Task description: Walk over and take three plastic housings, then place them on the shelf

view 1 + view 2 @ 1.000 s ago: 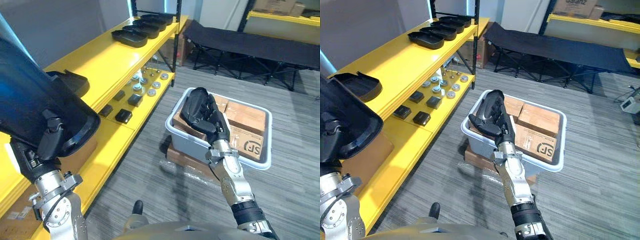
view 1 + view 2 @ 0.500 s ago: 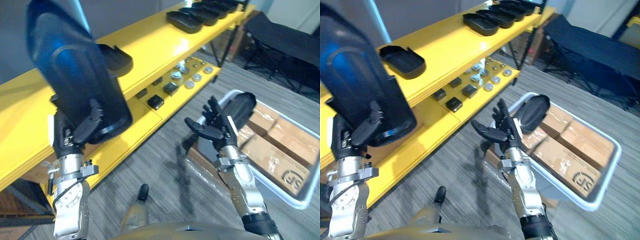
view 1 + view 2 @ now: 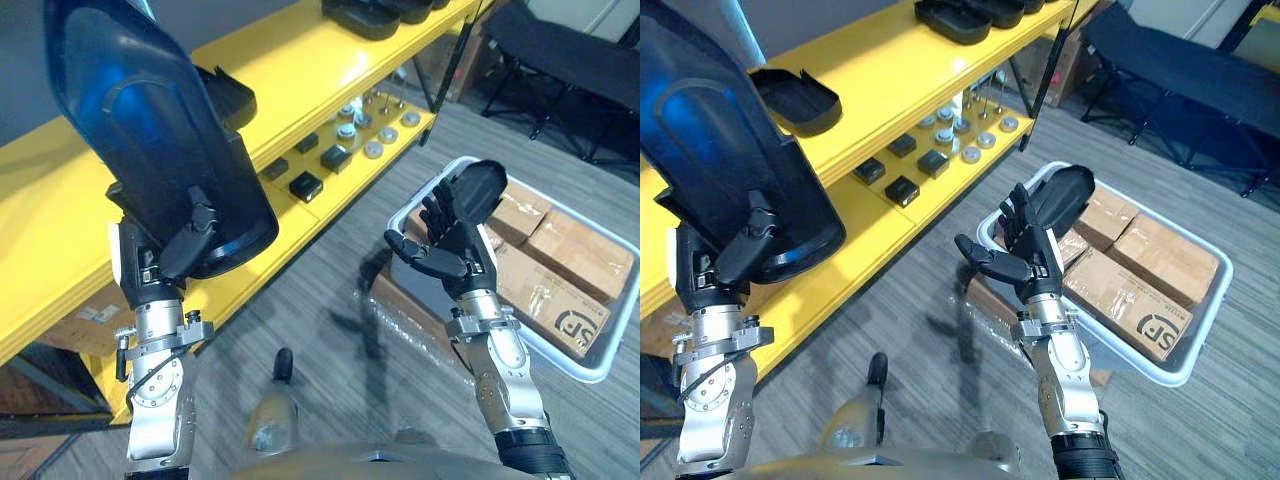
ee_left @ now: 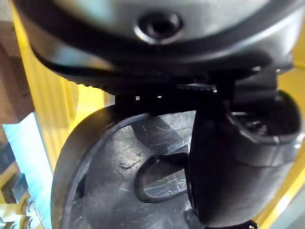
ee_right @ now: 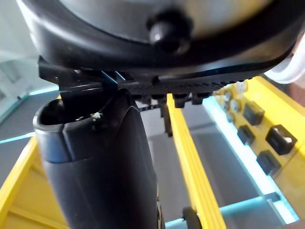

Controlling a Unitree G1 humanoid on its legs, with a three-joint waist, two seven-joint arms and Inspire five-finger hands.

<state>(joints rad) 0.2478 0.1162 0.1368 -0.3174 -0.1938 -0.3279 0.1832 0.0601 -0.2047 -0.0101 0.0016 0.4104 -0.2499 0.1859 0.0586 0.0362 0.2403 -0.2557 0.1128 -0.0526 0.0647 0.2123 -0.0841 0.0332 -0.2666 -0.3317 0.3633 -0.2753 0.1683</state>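
1. We see the yellow shelf (image 3: pixel 300 70) running past the outer side of the left hand (image 3: pixel 150 272), its top board level with what that hand carries.
2. A dark folding cot (image 3: pixel 1200 70) stands far beyond the right hand (image 3: pixel 1025 255), on the grey floor.
3. A pale tub (image 3: pixel 1140 360) sits on the floor just behind the right hand, packed with cardboard boxes (image 3: pixel 1140 290).
4. We find one black plastic housing (image 3: pixel 150 130) upright in the left hand, hollow side facing us. The thumb and fingers are curled round its lower edge, and it rises well above the hand.
5. A second housing (image 3: pixel 1065 190) leans in the tub's far corner, directly behind the right hand's fingertips. We cannot tell whether they touch.
6. A lone housing (image 3: pixel 795 95) lies on the top board just beyond the one being carried, and a row of housings (image 3: pixel 960 15) lies farther along.
7. The right hand is raised between shelf and tub, fingers straight and spread, holding nothing.
8. Small blocks (image 3: pixel 902 190) and round metal parts (image 3: pixel 970 140) rest on the lower board, between the two hands and farther off.
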